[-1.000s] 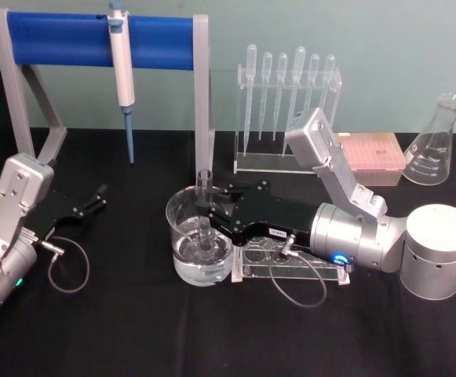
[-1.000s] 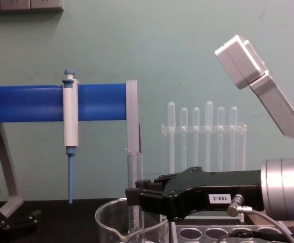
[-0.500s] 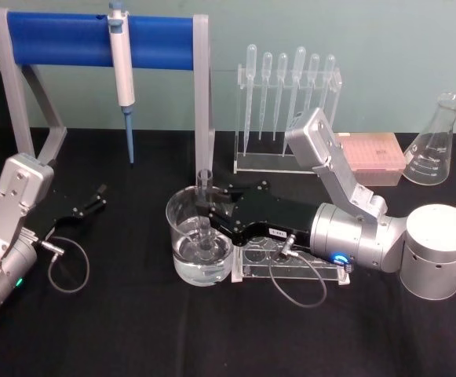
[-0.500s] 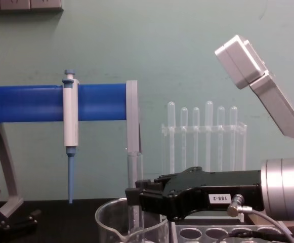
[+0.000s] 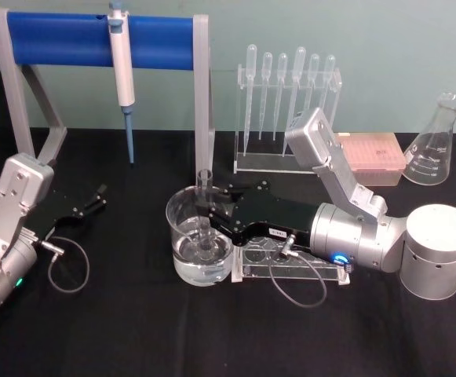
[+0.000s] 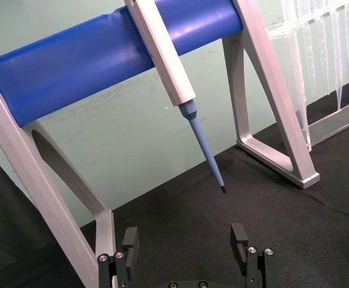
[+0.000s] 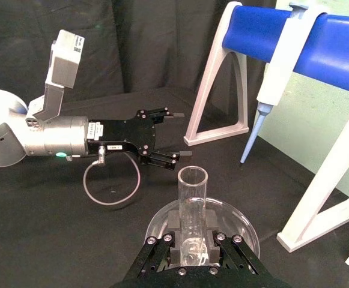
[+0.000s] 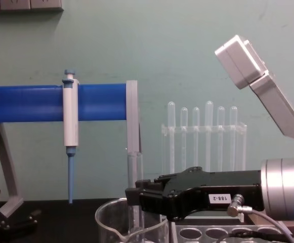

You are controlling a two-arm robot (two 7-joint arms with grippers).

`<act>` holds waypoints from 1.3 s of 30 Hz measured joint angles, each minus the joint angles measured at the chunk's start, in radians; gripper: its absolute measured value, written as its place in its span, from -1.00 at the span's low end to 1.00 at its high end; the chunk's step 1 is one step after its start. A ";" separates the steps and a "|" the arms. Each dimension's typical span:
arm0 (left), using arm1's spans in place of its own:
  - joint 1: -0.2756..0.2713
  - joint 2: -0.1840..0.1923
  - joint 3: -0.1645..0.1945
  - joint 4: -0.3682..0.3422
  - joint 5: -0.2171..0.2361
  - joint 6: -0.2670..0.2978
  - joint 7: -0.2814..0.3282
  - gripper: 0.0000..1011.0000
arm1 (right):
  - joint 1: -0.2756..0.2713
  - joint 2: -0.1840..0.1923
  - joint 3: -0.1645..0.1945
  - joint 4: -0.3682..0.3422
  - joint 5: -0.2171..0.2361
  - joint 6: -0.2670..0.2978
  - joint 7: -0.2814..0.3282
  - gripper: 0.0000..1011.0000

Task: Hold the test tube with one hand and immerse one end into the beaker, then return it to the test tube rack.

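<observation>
While the right gripper reaches across the table from the right, I see its two black fingers pinching the test tube partway up its length. The tube stands upright inside the beaker, with its open rimmed top above the beaker's rim and its round lower end down in the clear liquid at the bottom. From the right wrist view, the test tube rises straight between the fingers, one pressed on each side, and the beaker curves around its base. In the chest view the right gripper comes in from the right at about the height of the rim of the beaker, and the test tube rises above the fingers.

Just to the right of the beaker, touching or nearly touching it, lies the test tube rack, under the right forearm; I see round holes along its top.

Over on the left, the left gripper rests low above the black table, well apart from the beaker, with its fingers spread and nothing between them. The left wrist view shows that gap plainly at the left gripper.

Behind stand a blue stand with a pipettor hanging on it, a pipette rack, a pink tip box and a flask.
</observation>
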 joint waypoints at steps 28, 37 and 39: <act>0.000 0.000 0.000 0.000 0.000 0.000 0.000 0.98 | -0.003 0.000 0.009 -0.005 0.000 -0.003 0.000 -0.53; 0.000 0.000 0.000 0.000 0.000 0.000 0.000 0.98 | -0.010 0.009 0.041 -0.050 0.011 -0.002 -0.002 -0.52; 0.000 0.000 0.000 0.000 0.000 0.000 0.000 0.98 | -0.010 0.012 0.045 -0.061 0.015 0.001 -0.001 -0.52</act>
